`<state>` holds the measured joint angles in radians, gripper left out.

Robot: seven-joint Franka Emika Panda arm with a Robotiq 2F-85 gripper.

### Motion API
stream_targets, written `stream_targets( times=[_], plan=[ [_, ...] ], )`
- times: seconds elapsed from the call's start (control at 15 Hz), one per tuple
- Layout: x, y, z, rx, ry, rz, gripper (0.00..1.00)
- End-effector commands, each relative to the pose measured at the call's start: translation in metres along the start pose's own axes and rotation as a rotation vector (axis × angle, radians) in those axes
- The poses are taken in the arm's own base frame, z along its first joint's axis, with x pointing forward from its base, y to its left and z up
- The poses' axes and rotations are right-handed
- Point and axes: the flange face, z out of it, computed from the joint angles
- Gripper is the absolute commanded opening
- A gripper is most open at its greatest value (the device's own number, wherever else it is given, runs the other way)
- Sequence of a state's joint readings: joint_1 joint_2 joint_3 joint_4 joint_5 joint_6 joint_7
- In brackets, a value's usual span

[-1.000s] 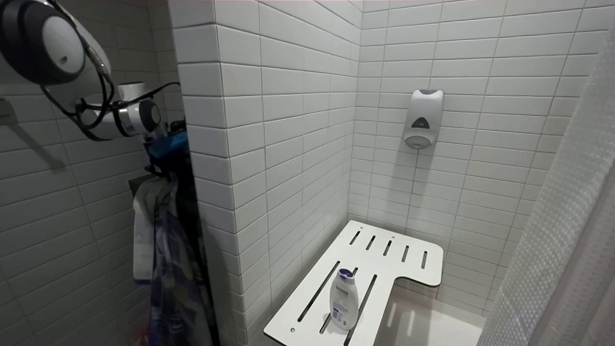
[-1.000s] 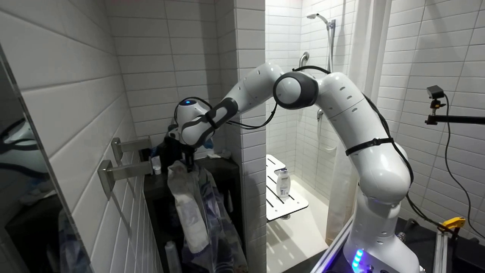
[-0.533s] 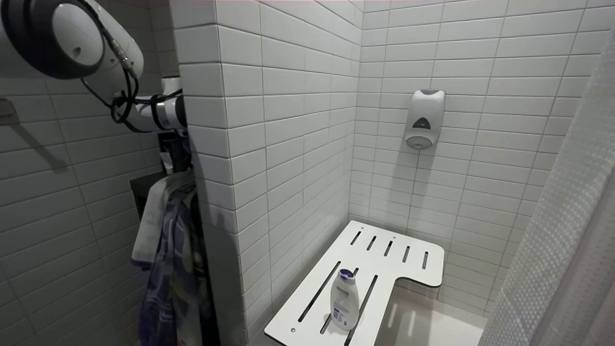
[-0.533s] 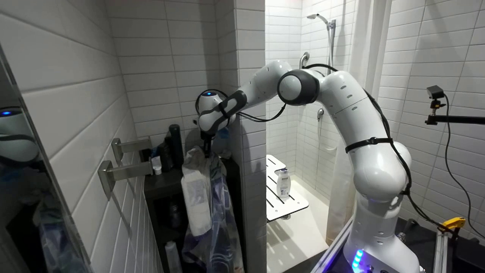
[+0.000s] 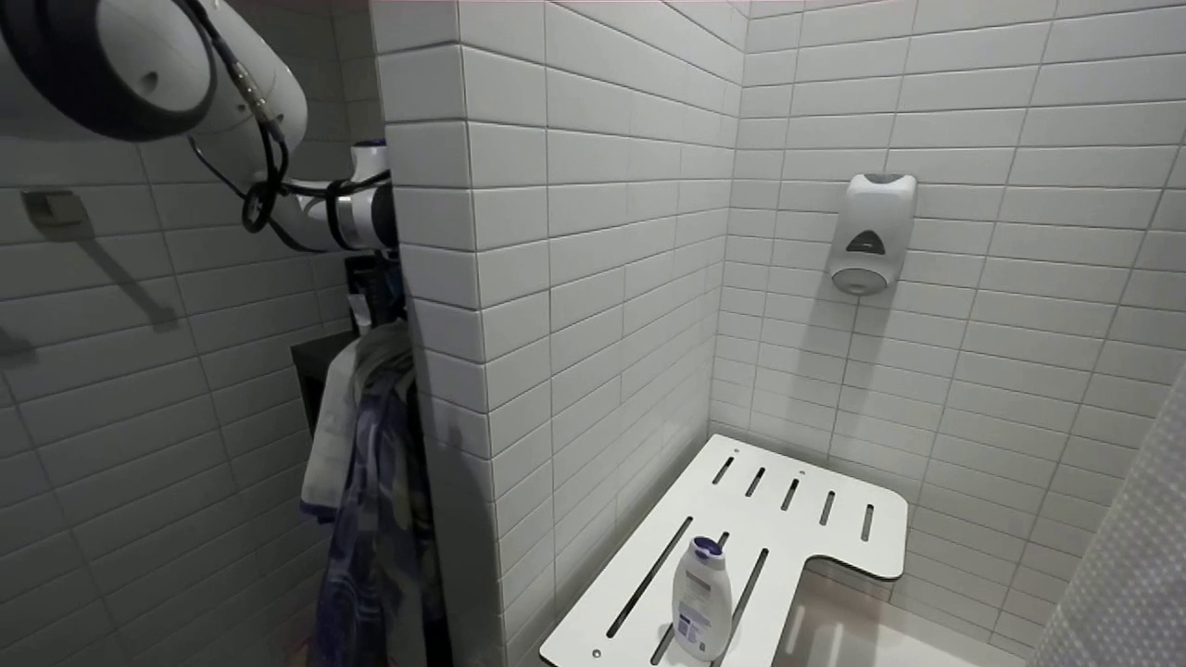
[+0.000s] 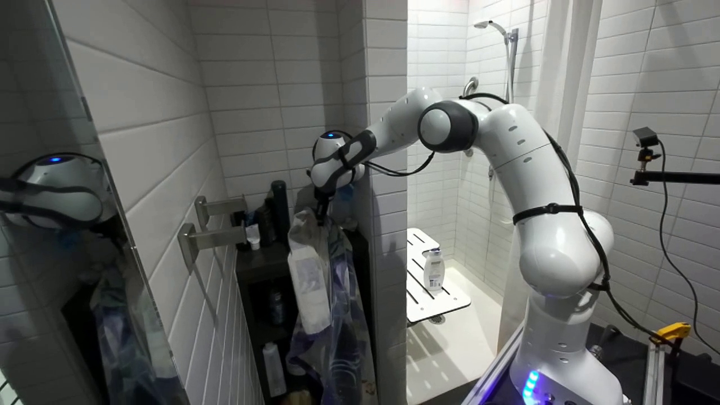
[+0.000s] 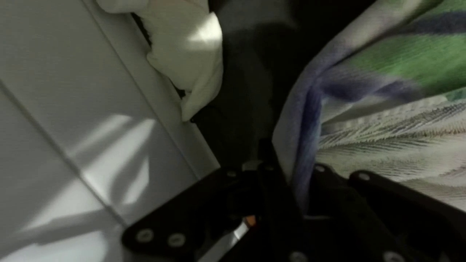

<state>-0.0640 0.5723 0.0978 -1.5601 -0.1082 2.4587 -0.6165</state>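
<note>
Black two-finger gripper [image 7: 295,178]: pressed nearly together, pinching a thin purple edge of cloth; pointed downward in an exterior view

Purple, green and white patterned soft towel [image 7: 411,62]: gripped by that edge; hanging from there in long folds in both exterior views, with lower end cut off by the frame

Creamy white ribbed cloth [image 7: 382,156]: hanging right beside the patterned folds; blue along the bottom hem in an exterior view; hard to tell whether reverse side of the same towel or separate piece

Towel handling so far: judged partway; pinch apparently complete and looking firm; not yet laid down or let go, so placing and release apparently left

Black open-fronted shelf unit [image 6: 259,273]: standing behind the hanging folds, partly hidden by them; contact with them not clear

Crumpled off-white cloth [image 7: 189,54]: lying near the gripper but apart from it, against the white tiled wall [image 7: 54,94]

Tall dark cylindrical bottle [image 6: 280,211] and small white tube [image 6: 253,237]: standing on top of the shelf unit, near the towel

Flat brushed-metal wall bars [image 6: 216,239]: jutting from the tiles, well apart from the gripper

White jointed robot arm [image 6: 529,171]: stretched from base to shelving, bent at mid-length

White slotted shower bench [image 5: 797,535]: set beyond the tiled corner, bearing an upright white plastic bottle with purple cap [image 5: 701,597]

White wall-mounted soap dispenser [image 5: 874,232]: fixed high above the bench
</note>
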Motion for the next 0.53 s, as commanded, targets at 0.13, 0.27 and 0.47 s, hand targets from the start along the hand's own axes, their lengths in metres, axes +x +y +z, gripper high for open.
stream_targets(
  times=[0.13, 0.27, 0.47],
  plan=[
    [0.005, -0.032, 0.012, 0.002, -0.036, -0.021, 0.03],
    [0.012, -0.056, 0.018, 0.020, -0.049, -0.058, 0.03],
    [0.029, -0.090, 0.028, 0.033, -0.066, -0.129, 0.03]
  ],
)
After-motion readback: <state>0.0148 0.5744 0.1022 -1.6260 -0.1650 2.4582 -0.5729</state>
